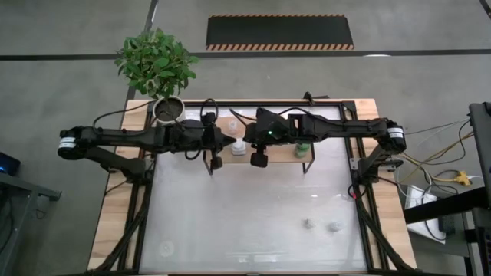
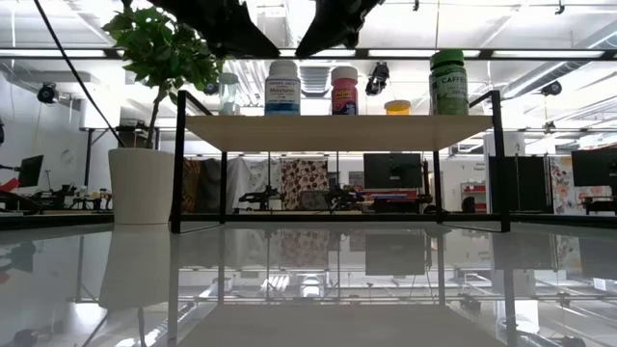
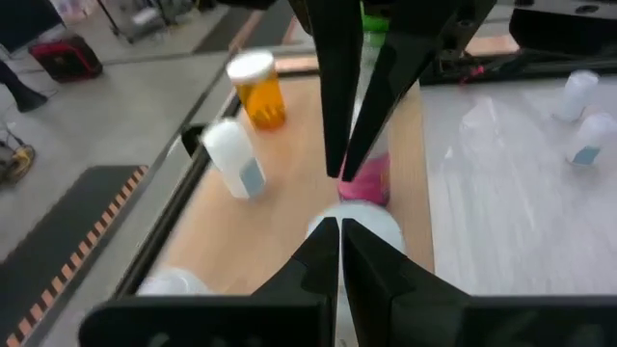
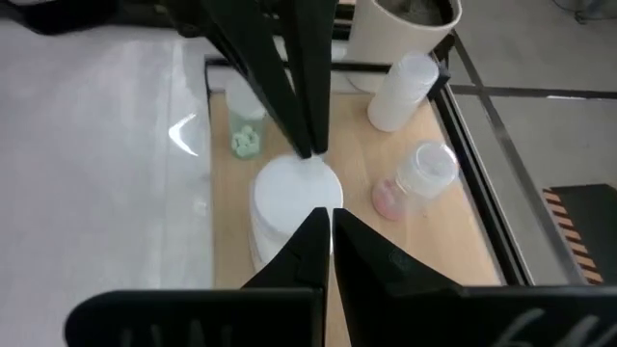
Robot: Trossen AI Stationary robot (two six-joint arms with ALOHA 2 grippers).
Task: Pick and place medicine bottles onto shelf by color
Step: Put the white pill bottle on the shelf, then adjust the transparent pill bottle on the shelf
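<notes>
Shelf (image 2: 337,132): flat light-wood board on thin black frame, at the table's far edge.
Bottles: white round-capped bottle (image 4: 289,193) beneath both grippers; translucent orange bottle (image 3: 260,92); green-capped bottle (image 2: 448,82).
Left gripper (image 3: 333,226): fingers pressed together.
Right gripper (image 4: 323,214): fingers pressed together.

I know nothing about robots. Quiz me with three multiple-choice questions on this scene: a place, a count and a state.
1. Where are the two grippers?
A over the shelf
B over the plant
C at the table's near edge

2. How many bottles sit on the white table top, off the shelf?
A none
B two
C five

3. How is the orange bottle?
A lying down
B upright, capped
C upright, cap off

Answers:
1 A: the left gripper and right gripper meet above the shelf board.
2 B: the high view shows one bottle beside another.
3 B: it stands with its white cap on.
</notes>
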